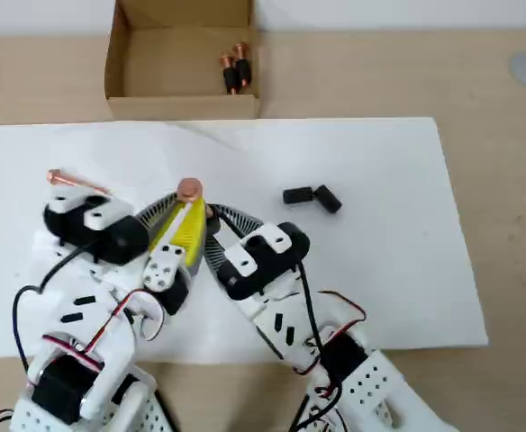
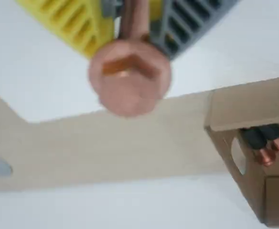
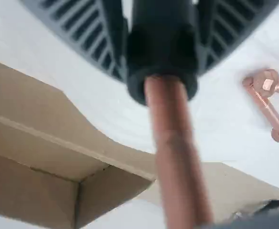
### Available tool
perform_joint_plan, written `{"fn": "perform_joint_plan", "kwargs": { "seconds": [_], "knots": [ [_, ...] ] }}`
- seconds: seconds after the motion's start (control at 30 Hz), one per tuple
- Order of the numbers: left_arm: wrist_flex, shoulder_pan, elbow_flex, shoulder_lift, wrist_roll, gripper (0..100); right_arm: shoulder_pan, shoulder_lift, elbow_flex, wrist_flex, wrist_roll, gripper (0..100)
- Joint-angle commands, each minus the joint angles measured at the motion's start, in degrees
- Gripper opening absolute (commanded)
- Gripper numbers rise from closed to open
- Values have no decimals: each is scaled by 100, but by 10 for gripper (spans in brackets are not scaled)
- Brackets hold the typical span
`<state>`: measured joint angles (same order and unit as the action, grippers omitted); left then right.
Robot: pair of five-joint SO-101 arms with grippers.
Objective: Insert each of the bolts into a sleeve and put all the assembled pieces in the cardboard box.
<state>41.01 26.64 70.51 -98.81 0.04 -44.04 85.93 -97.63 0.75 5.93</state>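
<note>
A copper bolt [image 2: 130, 78] is being clamped by the left tool [image 2: 134, 21], with its shank being held in the mouth of a black sleeve [image 3: 162, 57] — that sleeve is being gripped by the right tool [image 3: 161, 33]. Beyond, on the white sheet [image 1: 380, 270], loose bolts [image 1: 76, 183] and two spare sleeves [image 1: 312, 196] are lying well apart. Farthest off — two assembled pieces [image 1: 236, 69] are being held in the cardboard box [image 1: 119, 72].

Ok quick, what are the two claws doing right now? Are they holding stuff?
Left claw: closed on a copper bolt.
Right claw: closed on a black sleeve, with the bolt's shank in it.
</note>
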Motion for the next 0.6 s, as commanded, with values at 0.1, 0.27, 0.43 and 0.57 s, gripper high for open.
{"fn": "perform_joint_plan", "kwargs": {
  "seconds": [0.1,0.27,0.43,0.57],
  "knots": [
    [-9,431,53,-4,-26,9,-75,189,22,-18,44,11],
    [0,431,149,224,-26,9,-75,189,22,-18,44,11],
    [237,448,149,444,-26,12,-66,189,22,-18,44,11],
    [308,448,149,505,-26,12,-75,198,22,-18,44,11]
  ]
}}
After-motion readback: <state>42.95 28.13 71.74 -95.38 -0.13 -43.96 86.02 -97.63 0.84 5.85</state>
